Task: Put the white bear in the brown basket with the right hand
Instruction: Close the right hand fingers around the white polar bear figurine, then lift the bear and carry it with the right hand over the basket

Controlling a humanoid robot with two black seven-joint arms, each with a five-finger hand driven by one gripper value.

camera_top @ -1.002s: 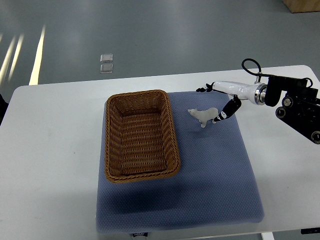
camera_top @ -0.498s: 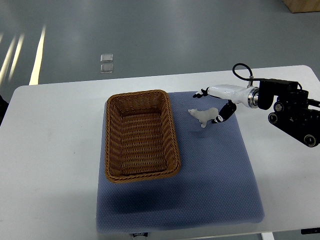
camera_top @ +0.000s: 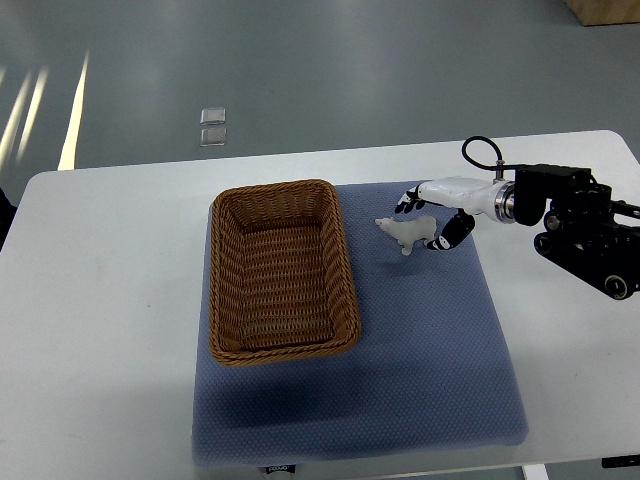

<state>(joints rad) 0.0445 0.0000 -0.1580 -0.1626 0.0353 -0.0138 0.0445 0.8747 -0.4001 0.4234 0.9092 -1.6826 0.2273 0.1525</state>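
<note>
- One right hand (camera_top: 428, 218), arm entering from the right edge of the table (camera_top: 110, 260): fingers (camera_top: 407, 202) part-curled over the back and shoulders of the white bear (camera_top: 407, 232), one set above it and the thumb side below; whether they actually grip it cannot be told.
- One white bear: standing on the blue mat (camera_top: 430, 340), toward the far edge of the table, head pointing at the brown basket (camera_top: 282, 270), just clear of the basket's right rim.
- One brown basket: nothing in it, on the left half of the mat.
- Left hand: not in view.
- Risk, judged: only the thumb is at the rear end, so the bear may pivot, tip over or be nudged toward the rim when the fingers close.
- Risk, judged: a shallow pinch may let it drop short of the basket wall during the carry.
</note>
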